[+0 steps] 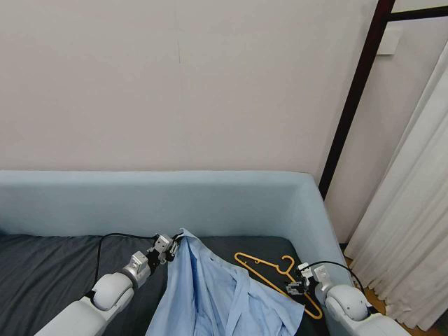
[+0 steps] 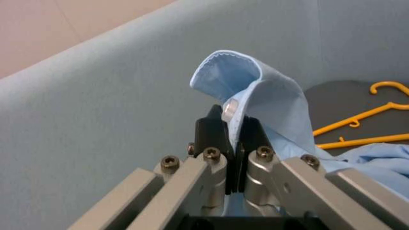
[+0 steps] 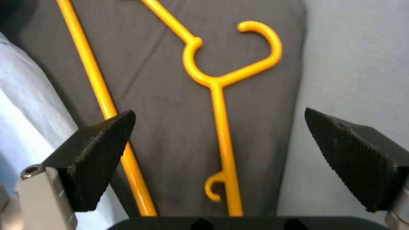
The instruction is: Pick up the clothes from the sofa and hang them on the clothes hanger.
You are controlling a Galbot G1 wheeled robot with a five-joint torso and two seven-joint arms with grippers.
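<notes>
Left wrist view: the shirt collar (image 2: 252,84) is pinched by the left gripper (image 2: 235,128) above the sofa (image 1: 210,199), the right gripper (image 3: 223,153) is held spread over the hanger (image 3: 221,81), and slippage is risked by that narrow hold.

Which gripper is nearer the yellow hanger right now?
Right. The right gripper sits open directly over the hanger; the left gripper is across the shirt, shut on its collar.
</notes>
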